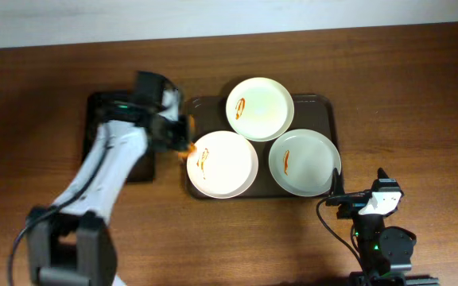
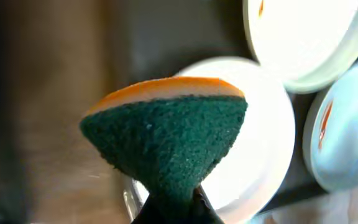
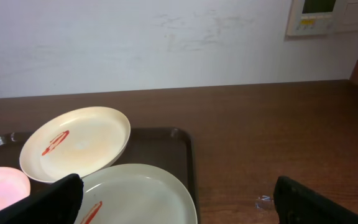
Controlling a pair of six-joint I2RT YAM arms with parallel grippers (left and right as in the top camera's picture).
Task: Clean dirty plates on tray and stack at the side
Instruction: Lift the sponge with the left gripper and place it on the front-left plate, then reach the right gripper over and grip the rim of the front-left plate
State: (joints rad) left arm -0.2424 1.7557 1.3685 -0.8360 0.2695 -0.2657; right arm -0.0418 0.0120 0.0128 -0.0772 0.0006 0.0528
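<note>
The left claw, clenched on the green-and-orange sponge, should press flat across the smear on the nearest plate; the right claw waits released.

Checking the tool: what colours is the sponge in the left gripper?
Dark green sponge, orange back; best in left wrist view.

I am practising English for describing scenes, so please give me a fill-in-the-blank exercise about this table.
1. The brown tray holds ____ white plates.
2. The left gripper is shut on a green and orange ____.
3. The right gripper, beside the tray, has its jaws ____.
Missing words: three; sponge; open.
</note>
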